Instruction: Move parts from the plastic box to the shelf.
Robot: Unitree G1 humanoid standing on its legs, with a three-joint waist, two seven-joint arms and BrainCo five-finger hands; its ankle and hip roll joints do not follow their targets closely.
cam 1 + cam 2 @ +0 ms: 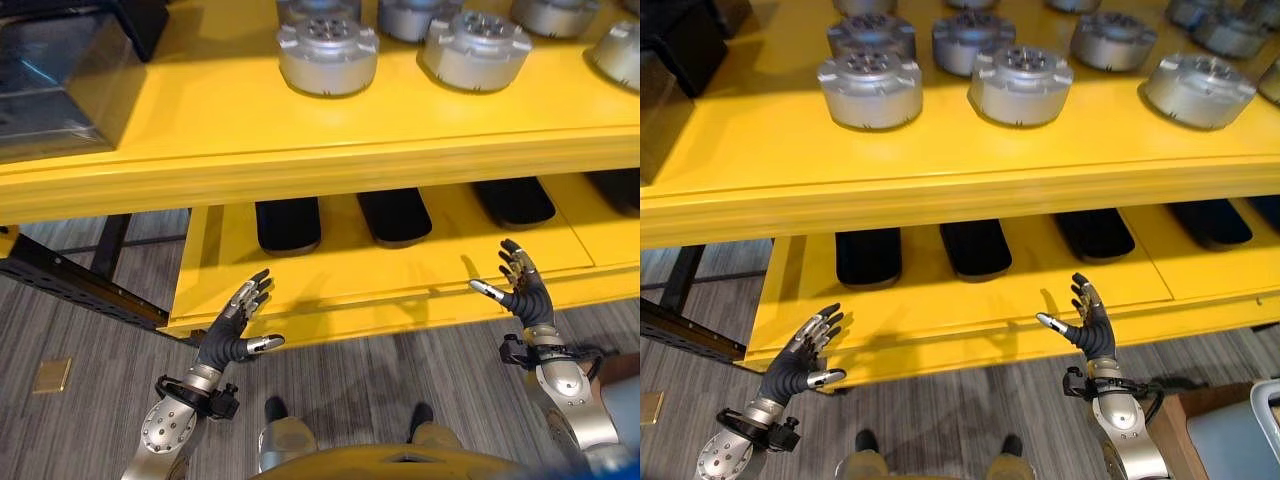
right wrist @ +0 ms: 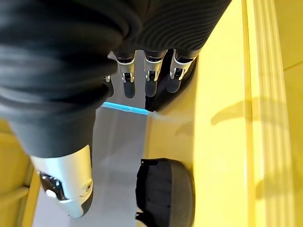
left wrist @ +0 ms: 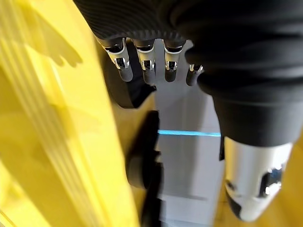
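Basically two yellow shelf levels (image 1: 300, 160). Upper shelf board carries the parts: round silver-grey metal pieces with flanged, lobed rims and a ring of small holes on the flat top face, one front-left (image 1: 870, 88), one beside it (image 1: 1020, 83), one toward the right (image 1: 1197, 90), more in a row behind (image 1: 968, 40). All stand upright, apart from each other, none touching either hand. Lower shelf level (image 1: 330, 285) holds black oblong pads in a row (image 1: 288, 224) (image 1: 395, 214) (image 1: 513, 201), lying flat with gaps between them. Dark translucent plastic box (image 1: 60, 80) sits on the upper shelf at far left; contents cannot be made out. Corner of a cardboard box with a pale bin beside it (image 1: 1230, 425) on the floor at lower right, contents hidden.

Left hand (image 1: 235, 325) hangs in front of the lower shelf's front edge, fingers spread and relaxed, thumb out, holding nothing. Right hand (image 1: 520, 285) raised near the lower shelf edge, palm open, fingers splayed, thumb apart, empty too. Grey wood-pattern floor (image 1: 90, 330) below.
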